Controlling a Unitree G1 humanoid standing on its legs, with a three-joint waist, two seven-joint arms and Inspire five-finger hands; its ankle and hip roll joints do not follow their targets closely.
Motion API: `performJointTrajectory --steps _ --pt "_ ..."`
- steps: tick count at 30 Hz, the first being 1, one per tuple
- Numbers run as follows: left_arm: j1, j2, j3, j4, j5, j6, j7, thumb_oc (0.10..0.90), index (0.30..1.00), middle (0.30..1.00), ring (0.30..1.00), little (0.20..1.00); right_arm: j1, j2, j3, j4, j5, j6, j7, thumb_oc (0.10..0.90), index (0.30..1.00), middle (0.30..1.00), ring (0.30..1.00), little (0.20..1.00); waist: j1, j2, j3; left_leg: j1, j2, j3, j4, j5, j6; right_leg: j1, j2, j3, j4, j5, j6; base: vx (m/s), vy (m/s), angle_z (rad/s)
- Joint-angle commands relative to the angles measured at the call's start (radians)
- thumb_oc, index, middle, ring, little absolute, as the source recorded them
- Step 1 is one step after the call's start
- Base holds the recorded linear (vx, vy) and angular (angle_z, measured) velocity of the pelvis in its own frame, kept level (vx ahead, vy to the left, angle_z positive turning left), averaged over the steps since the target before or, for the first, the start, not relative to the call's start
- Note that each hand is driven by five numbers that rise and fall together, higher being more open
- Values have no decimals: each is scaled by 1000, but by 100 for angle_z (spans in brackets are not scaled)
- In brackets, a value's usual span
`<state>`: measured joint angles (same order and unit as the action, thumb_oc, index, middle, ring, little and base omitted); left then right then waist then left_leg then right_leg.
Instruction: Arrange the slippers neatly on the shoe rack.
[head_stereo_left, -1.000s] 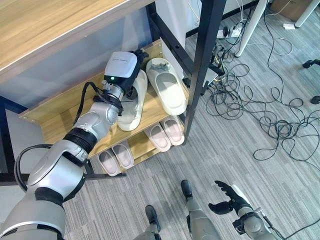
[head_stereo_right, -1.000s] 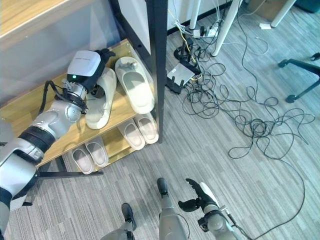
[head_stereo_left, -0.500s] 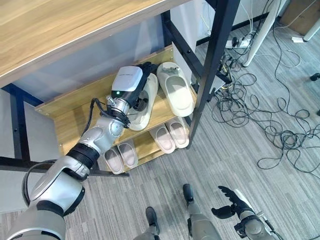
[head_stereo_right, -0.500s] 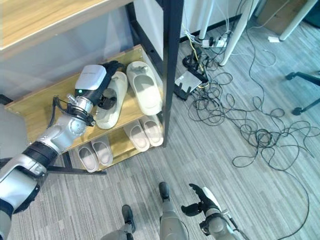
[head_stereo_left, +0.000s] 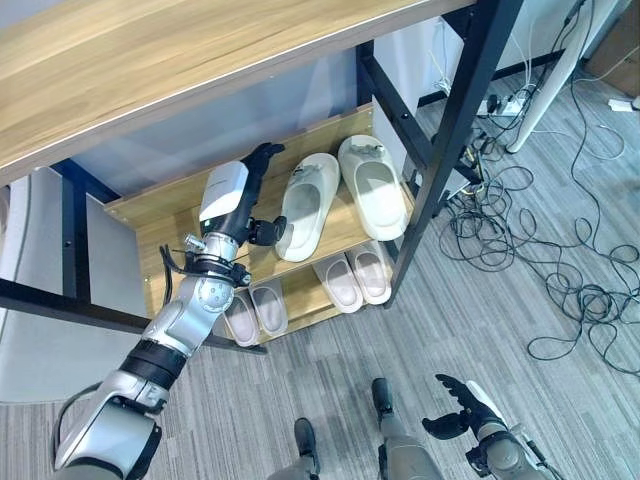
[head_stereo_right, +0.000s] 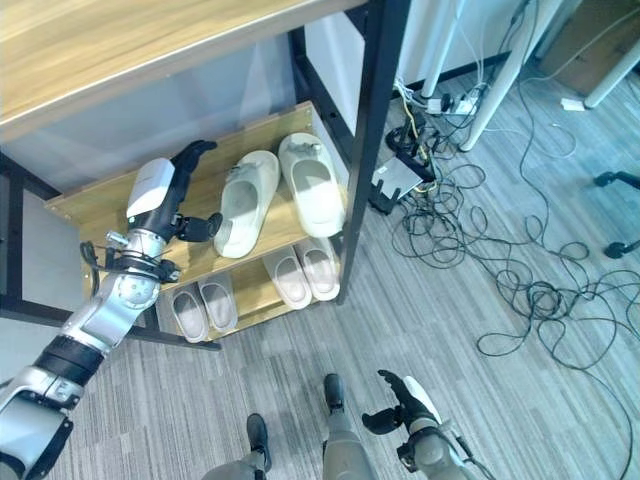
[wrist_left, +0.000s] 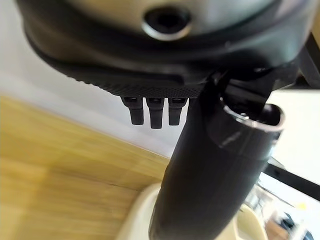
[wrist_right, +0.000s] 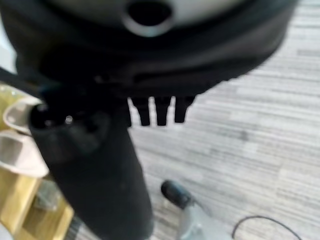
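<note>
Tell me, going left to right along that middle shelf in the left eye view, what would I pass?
The robot's left hand, open above the shelf → the cream slipper lying at a slant → the second cream slipper → the rack's black post.

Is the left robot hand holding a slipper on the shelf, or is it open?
Open. The left robot hand has straight fingers and sits beside the nearer slipper, apart from it.
</note>
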<state>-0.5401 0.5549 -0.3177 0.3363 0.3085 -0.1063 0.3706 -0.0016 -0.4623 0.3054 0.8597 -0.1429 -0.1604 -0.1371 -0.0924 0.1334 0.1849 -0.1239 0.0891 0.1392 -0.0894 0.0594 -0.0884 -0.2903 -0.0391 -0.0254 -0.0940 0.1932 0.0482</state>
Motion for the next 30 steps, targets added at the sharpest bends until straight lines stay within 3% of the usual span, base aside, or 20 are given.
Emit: performJointTrajectory --steps 1,6,15,30 --pt "-10 -3 82 -29 -61 -76 71 800 900 900 900 900 46 -6 -10 -19 -11 -26 -32 800 900 900 900 900 9 -43 -83 -86 -7 -67 2 43 -39 61 -53 -91 7 -166 71 0 0 0" --pt "66 -53 111 -26 -175 -97 42 800 900 900 900 900 40 -5 -13 -14 -19 -18 -31 800 900 900 900 900 16 -47 -86 -80 -6 -72 2 44 -38 71 -51 -96 7 -169 67 14 -2 5" --pt "95 -122 74 9 -270 -97 -1 800 900 900 900 900 33 4 -12 14 -14 -6 -40 800 900 900 900 900 19 -47 -84 -89 -6 -80 2 48 -38 67 -49 -104 7 -170 60 2 -2 7" --pt "98 -201 23 31 -339 -97 -28 800 900 900 900 900 31 0 -30 40 1 5 -57 800 900 900 900 900 8 -50 -74 -98 -2 -65 2 49 -35 46 -49 -87 7 -166 61 1 0 0"
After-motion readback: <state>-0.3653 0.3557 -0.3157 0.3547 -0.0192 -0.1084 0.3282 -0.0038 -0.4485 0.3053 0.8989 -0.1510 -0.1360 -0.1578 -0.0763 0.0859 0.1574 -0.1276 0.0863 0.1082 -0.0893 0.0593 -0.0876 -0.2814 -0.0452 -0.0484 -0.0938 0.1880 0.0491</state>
